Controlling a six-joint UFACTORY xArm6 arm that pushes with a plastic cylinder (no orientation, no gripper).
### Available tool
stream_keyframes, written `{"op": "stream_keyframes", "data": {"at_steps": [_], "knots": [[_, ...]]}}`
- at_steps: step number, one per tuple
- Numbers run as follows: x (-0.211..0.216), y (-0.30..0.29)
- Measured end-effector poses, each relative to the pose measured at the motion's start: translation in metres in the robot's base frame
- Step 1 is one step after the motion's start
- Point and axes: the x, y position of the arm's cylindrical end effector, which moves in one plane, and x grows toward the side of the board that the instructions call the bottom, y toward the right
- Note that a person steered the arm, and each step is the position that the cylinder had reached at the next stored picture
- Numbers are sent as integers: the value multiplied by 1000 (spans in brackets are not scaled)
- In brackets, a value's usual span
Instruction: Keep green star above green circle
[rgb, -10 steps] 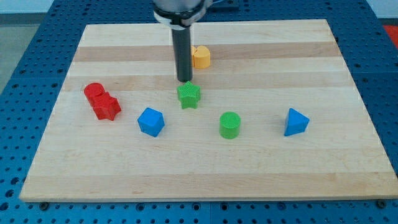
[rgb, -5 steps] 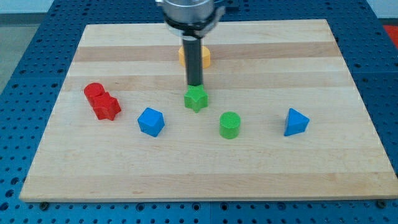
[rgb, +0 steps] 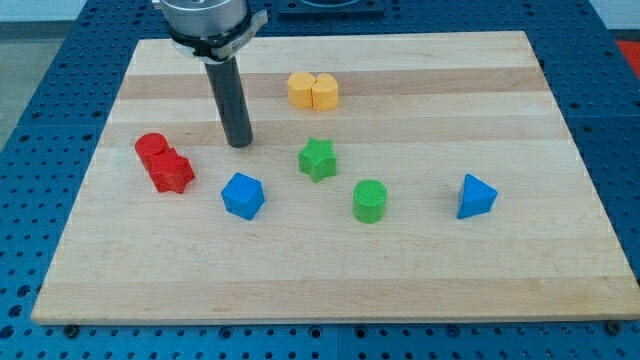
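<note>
The green star (rgb: 317, 158) lies near the board's middle. The green circle (rgb: 369, 200) lies below it and to its right, a short gap between them. My tip (rgb: 239, 144) rests on the board to the left of the green star, well apart from it, and above the blue block (rgb: 242, 195). It touches no block.
Two red blocks (rgb: 163, 162) sit together at the view's left. Two yellow blocks (rgb: 312, 90) sit side by side near the view's top. A blue pyramid-like block (rgb: 475, 196) lies at the right. The wooden board (rgb: 560, 270) ends in a blue pegboard surround.
My tip pushed the green star slightly right, then left it and moved to the view's left. The yellow blocks it hid now show fully.
</note>
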Motion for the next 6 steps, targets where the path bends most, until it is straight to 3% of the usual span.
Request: {"op": "stream_keyframes", "data": {"at_steps": [3, 5, 6], "knots": [[25, 122], [29, 143], [-1, 142]]}}
